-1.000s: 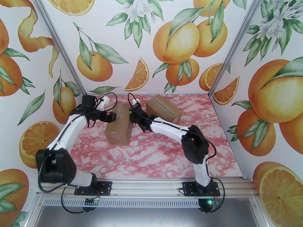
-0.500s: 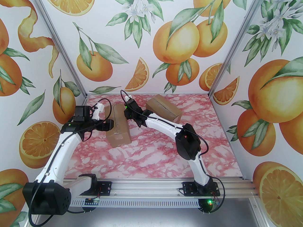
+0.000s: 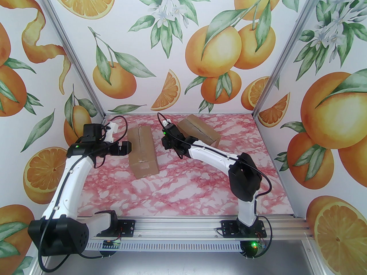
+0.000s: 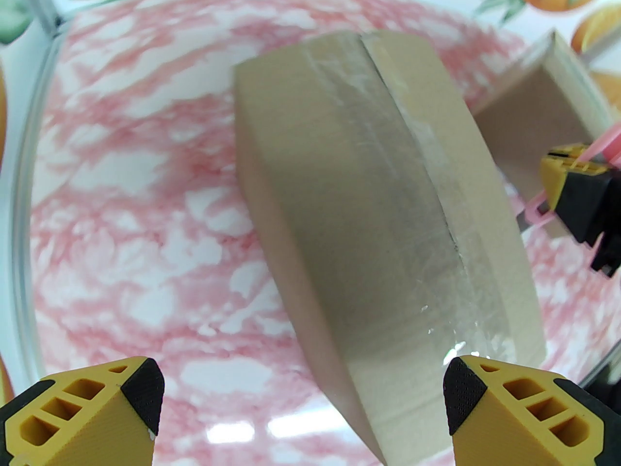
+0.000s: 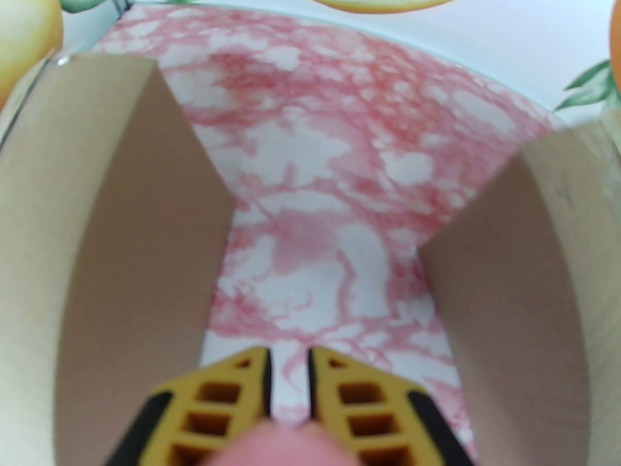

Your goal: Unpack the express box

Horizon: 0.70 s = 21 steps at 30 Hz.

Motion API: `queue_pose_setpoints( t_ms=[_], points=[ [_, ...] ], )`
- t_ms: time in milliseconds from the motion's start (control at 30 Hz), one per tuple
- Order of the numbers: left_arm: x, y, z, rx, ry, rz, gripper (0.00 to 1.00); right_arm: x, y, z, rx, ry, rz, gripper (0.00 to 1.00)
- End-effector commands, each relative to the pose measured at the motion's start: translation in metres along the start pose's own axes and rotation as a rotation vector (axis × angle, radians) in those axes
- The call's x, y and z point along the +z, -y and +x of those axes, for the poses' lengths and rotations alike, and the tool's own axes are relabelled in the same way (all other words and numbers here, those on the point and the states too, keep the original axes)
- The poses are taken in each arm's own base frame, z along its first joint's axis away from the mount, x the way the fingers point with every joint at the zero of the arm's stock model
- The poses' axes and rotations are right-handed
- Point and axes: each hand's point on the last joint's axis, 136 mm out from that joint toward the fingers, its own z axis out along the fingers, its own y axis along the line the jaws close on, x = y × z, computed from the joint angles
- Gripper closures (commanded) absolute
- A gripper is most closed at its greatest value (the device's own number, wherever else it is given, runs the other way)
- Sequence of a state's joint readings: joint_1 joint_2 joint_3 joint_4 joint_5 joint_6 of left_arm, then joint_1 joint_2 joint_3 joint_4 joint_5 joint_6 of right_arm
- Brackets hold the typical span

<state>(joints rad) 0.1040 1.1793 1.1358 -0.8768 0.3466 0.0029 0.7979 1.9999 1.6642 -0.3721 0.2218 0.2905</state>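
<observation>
So there are two brown cardboard boxes on the pink marble-pattern table (image 3: 186,188). The express box (image 3: 142,152) is the long one lying flat, and I'll place everything else off that one.

Contents: can't see any. The express box is closed, with its flaps meeting in a seam down the length of the top and a strip of clear shiny tape (image 4: 388,202) over it. In the left wrist view there's a thin dark line along part of the seam. I honestly can't tell if that's a cut in the tape or just shadow. The corners look square and there's no crushing I can spot.

The second box (image 3: 200,130) sits a bit behind the express box and off to its right, turned at an angle. It has a dark seam across the top too, and what's inside isn't visible.

The left gripper (image 4: 303,396) is just beside the express box's left long side, jaws spread wide and holding nothing. I can't tell if it's actually touching the cardboard.

The right gripper (image 5: 289,376) hangs over bare table in the gap to the express box's right, between it and the second box. Its fingers are nearly together and pinching a thin pink tool (image 4: 537,207). The tool is too blurry up close to say what it is.
</observation>
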Motion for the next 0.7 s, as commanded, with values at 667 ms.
queue_pose_setpoints(
  t_ms=[667],
  points=[
    [0.053,0.121,0.043,-0.015,-0.217,0.486,0.00,-0.070,0.052,0.007,0.055,-0.029,0.115,1.00]
  ],
)
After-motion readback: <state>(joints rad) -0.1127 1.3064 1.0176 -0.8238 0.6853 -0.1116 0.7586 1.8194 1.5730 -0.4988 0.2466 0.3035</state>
